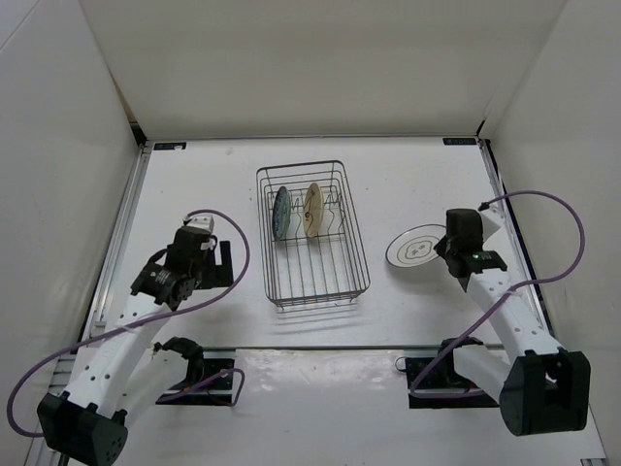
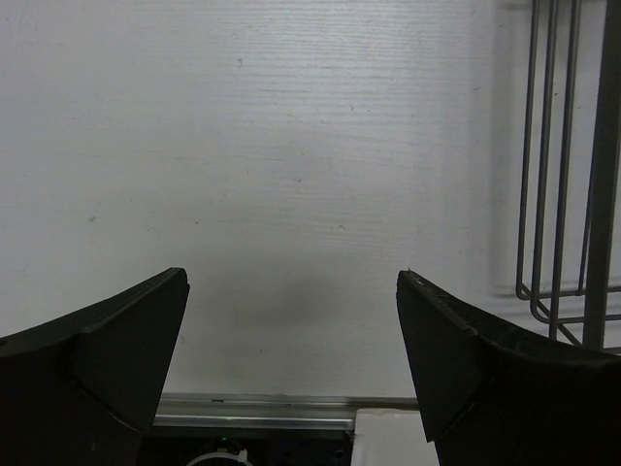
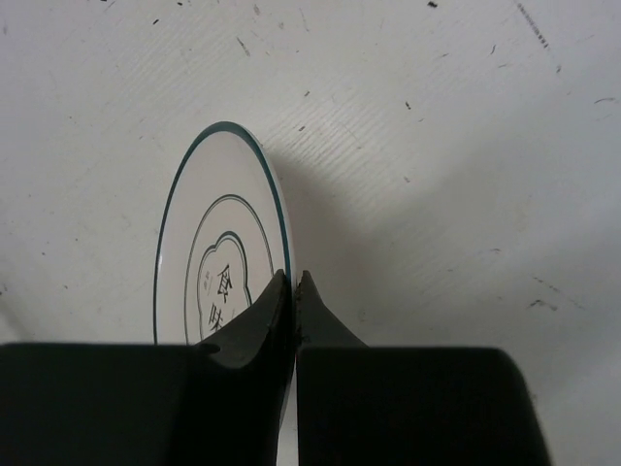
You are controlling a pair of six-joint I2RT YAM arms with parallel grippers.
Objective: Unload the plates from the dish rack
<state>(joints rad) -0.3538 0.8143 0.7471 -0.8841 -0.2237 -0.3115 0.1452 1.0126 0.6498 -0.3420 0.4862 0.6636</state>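
Here, at the right of the overhead view, the right gripper (image 3: 294, 282) is pinched tight on the rim of the white plate (image 3: 209, 233), well clear of the dish rack (image 1: 301, 166) at centre. The blue plate (image 1: 280, 213) and cream plate (image 1: 312, 210) stand upright inside it. The left gripper (image 2: 291, 320), lower left, gapes wide and holds nothing. The step probably goes best if the plate is settled flat before release, gently, so it cannot roll.

Left arm (image 1: 116, 340) stretches far along the left side; left gripper (image 2: 291, 282) low, jaws spread wide; right arm (image 1: 509, 316) angles forward on the right side; right gripper (image 3: 294, 282) pinched tight on the white plate (image 3: 209, 214) rim.
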